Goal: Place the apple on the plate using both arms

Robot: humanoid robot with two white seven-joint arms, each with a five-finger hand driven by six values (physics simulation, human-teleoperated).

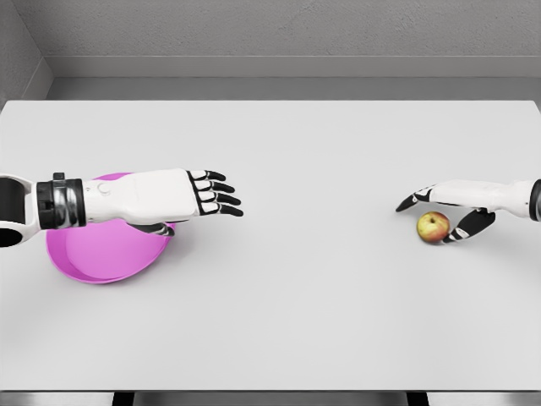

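Right hand: fingers spread and curved around the apple, index beyond it, thumb at its right side; contact cannot be confirmed. The apple, round, smooth, yellow-red, sits on the matte white desk, far right. Left hand: fingers extended, holding nothing, above the shallow magenta plate, well apart at left.

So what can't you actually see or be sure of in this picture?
- Head view: much of the pink plate lies under the left hand and its forearm.
- Head view: whether the right hand touches the apple; its fingers curve around it, but contact is too small to tell.
- Both arms run off the side edges.
- The table legs are cut off at the bottom edge.
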